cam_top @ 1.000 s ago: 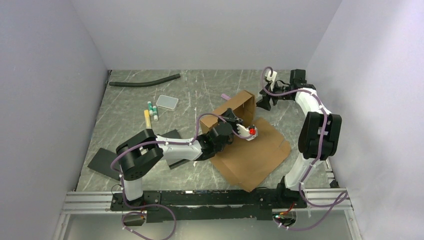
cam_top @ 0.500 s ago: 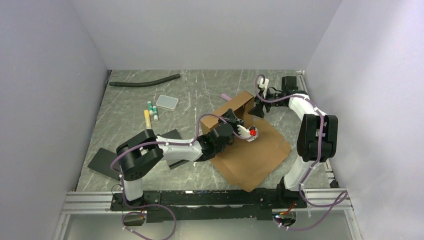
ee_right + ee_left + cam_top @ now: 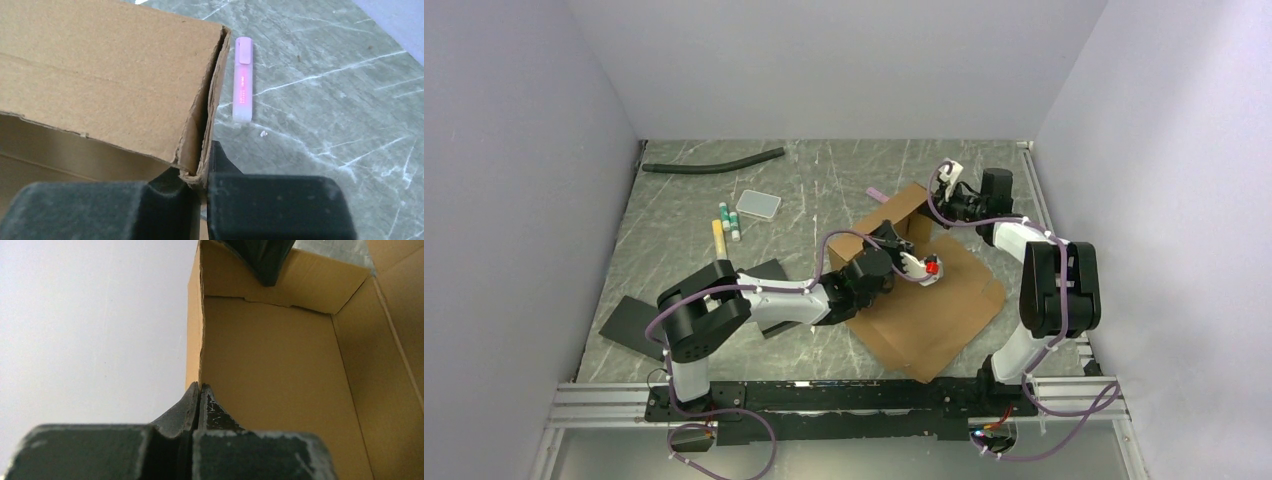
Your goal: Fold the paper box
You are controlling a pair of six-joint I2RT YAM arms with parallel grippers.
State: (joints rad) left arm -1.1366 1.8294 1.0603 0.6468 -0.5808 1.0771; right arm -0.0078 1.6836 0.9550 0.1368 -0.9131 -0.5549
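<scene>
Standing half-formed on the grey marble-patterned table (image 3: 824, 170), the plain brown cardboard paper box (image 3: 934, 300) sits right of centre. 1 broad panel lies flat toward the near edge, and the far walls are raised into an open tray. The left gripper (image 3: 199, 390) is pinched tight on the upright edge of 1 raised wall, its fingers meeting on the cardboard. The right gripper (image 3: 202, 175) is clamped on the far corner, where 2 ragged layers of cardboard sit between its black fingers. Just beyond that corner a pink plastic highlighter pen (image 3: 242, 80) lies on the table, apart from the paper box.
</scene>
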